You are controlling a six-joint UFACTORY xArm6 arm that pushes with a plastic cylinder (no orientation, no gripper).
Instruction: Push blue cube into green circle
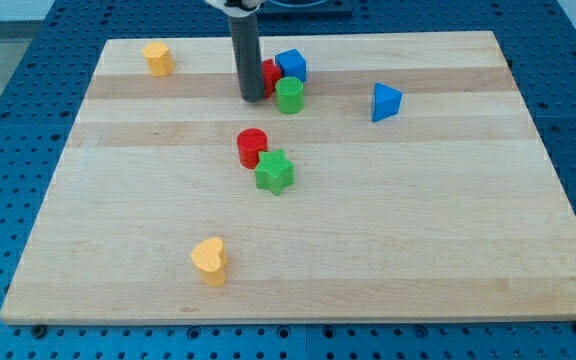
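Blue cube [291,65] is sitting just to the view's right of my tip [253,98] and a little toward the view's top, with the green circle [289,95] directly below it in the view, the two looking as if they are touching or nearly so. I am holding the tip on the surface [418,230] just left of the green circle, and a red block [269,76], partly hidden behind the rod so I cannot make out its shape, is wedged between the rod and the cube. There is no gripper on this arm, only the rod, so nothing is being clasped or released; contact is all I have. As I judge it, pushing from here is risky: any move to the view's right is going to shove the red block and the circle together and scatter the pair. Doing this well means taking the tip around to the cube's far side, toward the view's top, and then pressing down the view through the cube's middle, slowly, so it is meeting the circle squarely instead of spinning off past it.
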